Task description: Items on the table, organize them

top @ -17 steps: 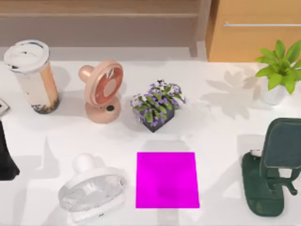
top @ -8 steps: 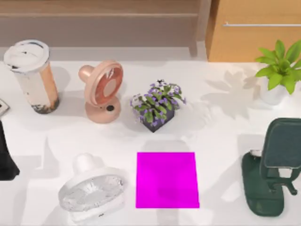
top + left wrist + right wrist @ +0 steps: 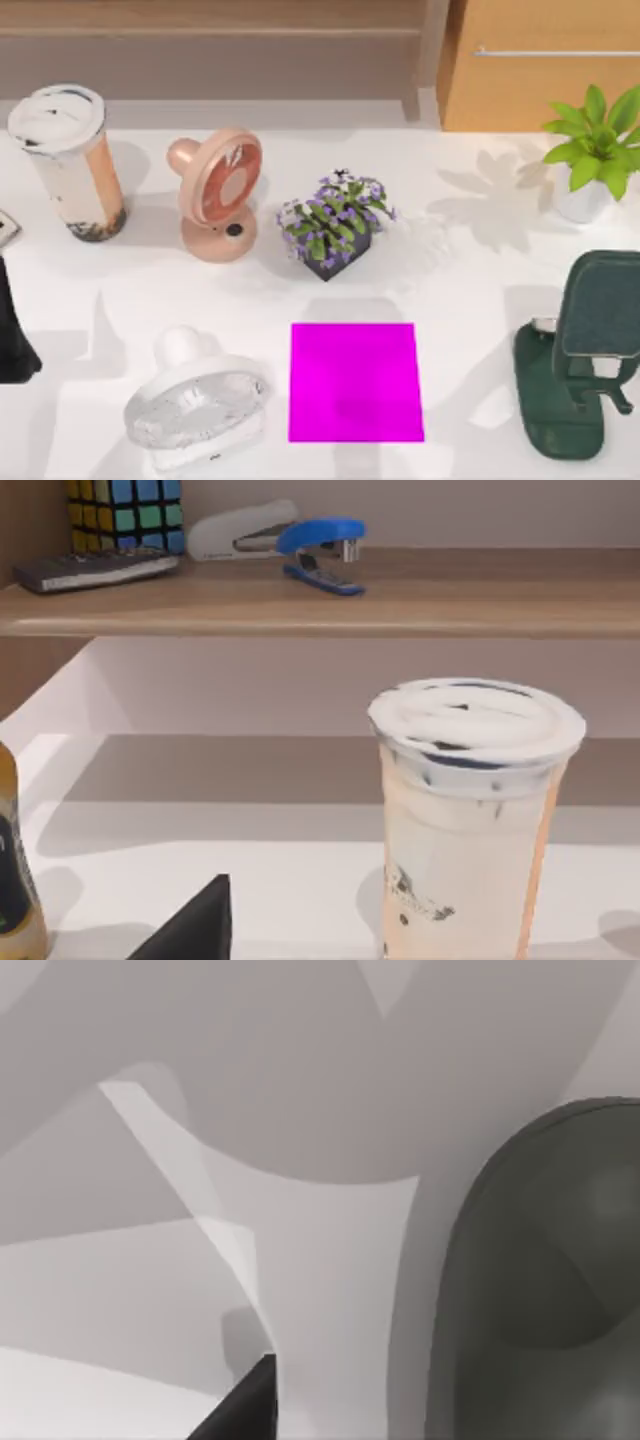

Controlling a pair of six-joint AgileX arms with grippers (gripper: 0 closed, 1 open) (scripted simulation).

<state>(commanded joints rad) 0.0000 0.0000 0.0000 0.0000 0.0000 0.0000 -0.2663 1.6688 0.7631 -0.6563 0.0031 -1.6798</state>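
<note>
The tall orange-beige cup (image 3: 68, 165) with a white lid stands upright at the table's (image 3: 470, 270) back left. The left wrist view shows the cup (image 3: 470, 820) close ahead, with one black fingertip (image 3: 195, 928) low in front of it. A silver-edged corner of a flat item (image 3: 6, 228) pokes in at the top view's left edge, just above my black left arm (image 3: 12, 340). In the right wrist view a black fingertip (image 3: 245, 1405) hangs over white tabletop beside a dark green stand (image 3: 540, 1290).
A pink fan (image 3: 215, 190), a purple-flowered pot (image 3: 335, 230) and a green plant (image 3: 595, 150) line the back. A white fan (image 3: 200, 410), a magenta pad (image 3: 355, 382) and the dark green stand (image 3: 575, 360) sit in front. A shelf (image 3: 320, 600) holds a stapler.
</note>
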